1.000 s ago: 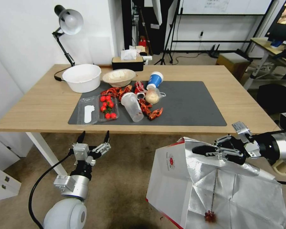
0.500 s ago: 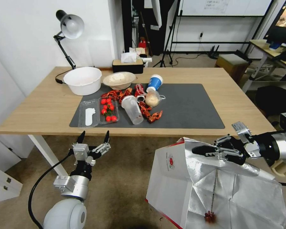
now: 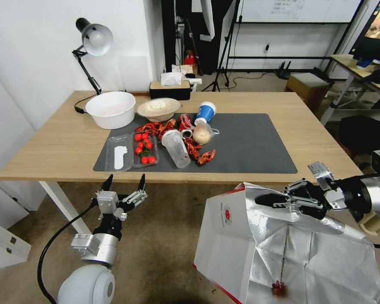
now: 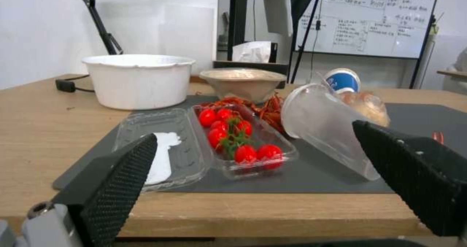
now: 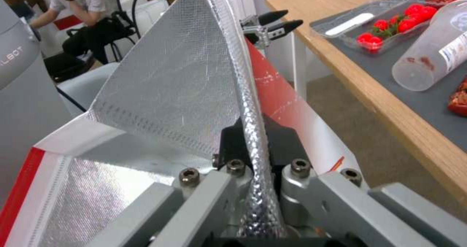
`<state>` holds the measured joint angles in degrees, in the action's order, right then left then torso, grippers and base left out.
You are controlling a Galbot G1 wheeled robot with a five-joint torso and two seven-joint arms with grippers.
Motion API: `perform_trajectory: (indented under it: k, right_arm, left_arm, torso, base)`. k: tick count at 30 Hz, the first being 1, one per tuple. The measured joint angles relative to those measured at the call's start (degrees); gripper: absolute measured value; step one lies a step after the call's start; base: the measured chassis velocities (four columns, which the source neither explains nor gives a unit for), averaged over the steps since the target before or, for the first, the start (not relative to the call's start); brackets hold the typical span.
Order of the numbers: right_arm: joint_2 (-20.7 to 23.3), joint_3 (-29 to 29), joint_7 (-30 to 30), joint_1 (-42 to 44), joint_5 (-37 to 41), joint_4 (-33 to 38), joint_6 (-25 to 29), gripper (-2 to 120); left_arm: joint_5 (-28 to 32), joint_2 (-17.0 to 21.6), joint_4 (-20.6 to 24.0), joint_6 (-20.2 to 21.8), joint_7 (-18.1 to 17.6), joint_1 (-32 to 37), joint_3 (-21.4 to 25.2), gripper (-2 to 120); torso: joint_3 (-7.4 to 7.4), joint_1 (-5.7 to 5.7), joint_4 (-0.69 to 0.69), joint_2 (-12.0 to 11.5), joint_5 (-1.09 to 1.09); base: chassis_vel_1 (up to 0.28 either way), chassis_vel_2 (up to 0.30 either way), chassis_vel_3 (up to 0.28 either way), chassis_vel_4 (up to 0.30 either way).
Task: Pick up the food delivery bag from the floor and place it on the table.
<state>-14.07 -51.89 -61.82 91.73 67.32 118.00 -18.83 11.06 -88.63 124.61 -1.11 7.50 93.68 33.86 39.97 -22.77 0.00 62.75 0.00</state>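
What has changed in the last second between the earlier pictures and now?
Only the upper body shifted: the table sits slightly lower in the head view, and its things kept their places. The right hand stays clamped on the food delivery bag rim, and the left hand still waits open below the table edge.

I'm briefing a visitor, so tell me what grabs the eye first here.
The large white paper bag with silver foil lining gapes open below the table's near edge, its rim pinched in the right gripper. On the light-wood table, scattered red crayfish and a tray of cherry tomatoes lie on a dark grey mat.
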Motion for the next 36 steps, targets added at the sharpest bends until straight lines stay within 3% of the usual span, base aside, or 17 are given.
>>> perform_trajectory:
  k: [13,20,24,36]
  right_arm:
    - [0.0,-0.3,0.5,0.2,0.8,0.6,0.0,0]
    - [1.0,-2.7,0.4,-0.3,6.3,1.9,-0.9,0]
    - [1.9,-4.9,2.0,-4.1,12.9,2.2,-1.6,0]
    - [2.1,-7.8,11.5,-10.7,20.1,0.2,0.1,0]
  left_arm:
    - [0.0,0.1,0.1,0.0,0.0,-0.1,0.1,100]
    - [-0.1,0.1,0.3,-0.1,0.1,0.2,0.2,100]
    - [-0.2,0.0,0.3,-0.3,0.1,0.4,0.3,100]
    - [-0.3,0.0,0.1,-0.7,0.3,0.4,0.1,100]
  torso:
    - [-0.19,0.13,0.0,-0.3,0.0]
    - [-0.29,0.22,0.0,-0.5,0.0]
    - [-0.34,0.26,0.0,-0.6,0.0]
    - [-0.39,0.3,0.0,-0.7,0.0]
  base:
    - [0.0,0.0,0.0,0.0]
    - [0.0,0.0,0.0,0.0]
    - [0.0,0.0,0.0,0.0]
    - [0.0,0.0,0.0,0.0]
